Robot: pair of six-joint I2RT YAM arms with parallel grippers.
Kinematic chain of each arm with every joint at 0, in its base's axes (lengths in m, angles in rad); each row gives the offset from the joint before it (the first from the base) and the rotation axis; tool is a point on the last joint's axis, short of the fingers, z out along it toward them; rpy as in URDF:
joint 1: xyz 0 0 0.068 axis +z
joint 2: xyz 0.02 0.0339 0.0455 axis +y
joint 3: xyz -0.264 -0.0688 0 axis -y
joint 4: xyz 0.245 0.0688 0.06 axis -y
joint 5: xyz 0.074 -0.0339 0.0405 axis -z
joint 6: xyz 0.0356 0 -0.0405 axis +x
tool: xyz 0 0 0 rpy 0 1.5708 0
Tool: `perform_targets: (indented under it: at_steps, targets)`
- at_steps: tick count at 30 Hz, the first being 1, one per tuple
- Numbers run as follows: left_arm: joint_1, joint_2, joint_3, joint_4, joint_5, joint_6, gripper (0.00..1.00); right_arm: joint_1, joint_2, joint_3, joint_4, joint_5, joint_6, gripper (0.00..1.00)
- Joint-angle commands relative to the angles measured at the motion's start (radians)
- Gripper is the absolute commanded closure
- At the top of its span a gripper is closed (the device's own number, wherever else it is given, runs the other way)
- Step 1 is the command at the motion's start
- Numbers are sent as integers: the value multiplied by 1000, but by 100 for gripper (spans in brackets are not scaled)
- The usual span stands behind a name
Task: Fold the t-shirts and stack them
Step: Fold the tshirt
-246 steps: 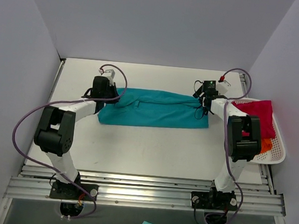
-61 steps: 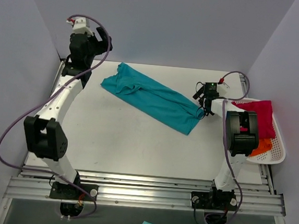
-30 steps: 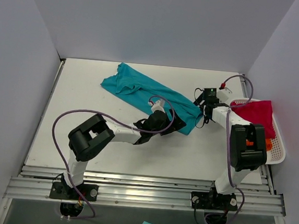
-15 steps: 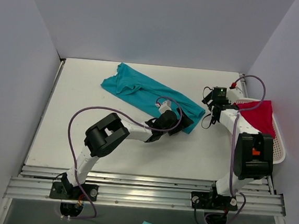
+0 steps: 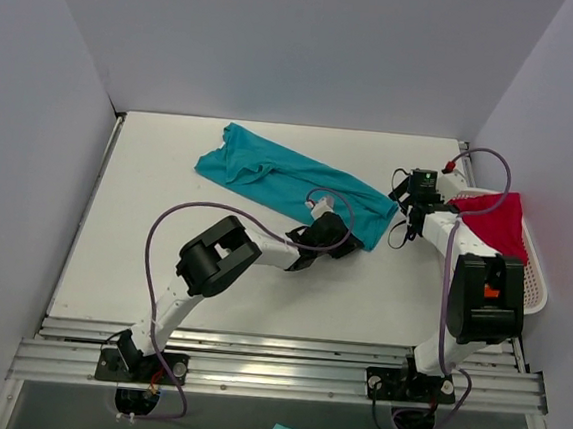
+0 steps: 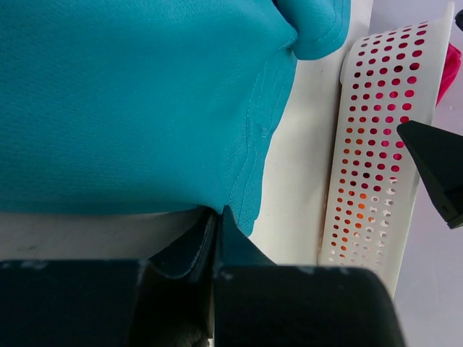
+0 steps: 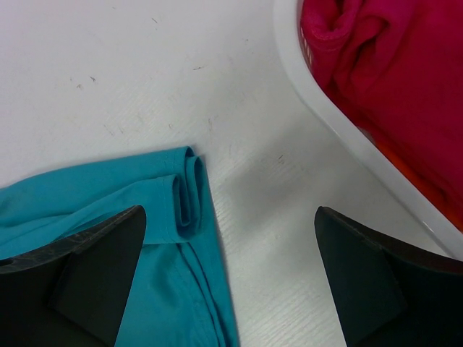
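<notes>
The teal-blue t-shirt point(image 5: 280, 174) lies in a long folded band, slanting from the back left to the middle right of the table. My left gripper point(image 5: 343, 237) is shut on its near right hem point(image 6: 217, 213). My right gripper point(image 5: 408, 203) is open and holds nothing. It hovers over bare table point(image 7: 231, 289) just right of the shirt's rolled corner point(image 7: 184, 191). The crimson-pink t-shirt point(image 5: 496, 225) lies in the white basket point(image 5: 533, 288). A strip of the orange t-shirt point(image 7: 427, 184) shows under it in the right wrist view.
The white perforated basket point(image 6: 376, 144) stands at the table's right edge, close to the teal shirt's right end. Its rim point(image 7: 333, 123) is just right of my right gripper. Grey walls close in the table on three sides.
My left arm swung from the far back left down to the shirt's near right corner and shut on the hem. My right gripper let go of the shirt's end and drew slightly right.
</notes>
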Motion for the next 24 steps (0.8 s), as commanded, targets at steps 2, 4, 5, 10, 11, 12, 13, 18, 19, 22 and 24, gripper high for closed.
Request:
perform_targets:
  at_steps: [2,4,5,10,11,12,13,18,19,22,24]
  targets:
    - [20,51,34,-36,36,13,98,-15,-1,-11,21,-3,-8,2]
    - [35,47,8,-24,49,20,98,-16,-4,-18,24,-4,-8,2]
    - [41,22,-11,-9,49,37,98,-16,-6,-19,28,-6,-6,2]
    - [93,-180,-301,16,-25,138,98,-15,-26,-42,60,-47,1,4]
    - [104,-267,-357,25,-37,160,98,-12,-33,-54,67,-58,6,4]
    - [116,-312,-414,28,-48,167,98,-9,-39,-62,84,-70,11,4]
    - [144,-396,-527,35,-57,174,98,-3,-46,-70,93,-81,15,5]
    - [224,-645,-833,35,-129,192,98,172,-87,-85,118,-69,35,5]
    - [231,-691,-879,29,-140,189,98,209,-89,-81,117,-56,38,5]
    - [241,-898,-1003,-79,-219,177,98,353,-89,-56,95,-3,61,5]
    - [244,-1083,-1055,-229,-293,168,98,452,-87,-48,83,43,70,5]
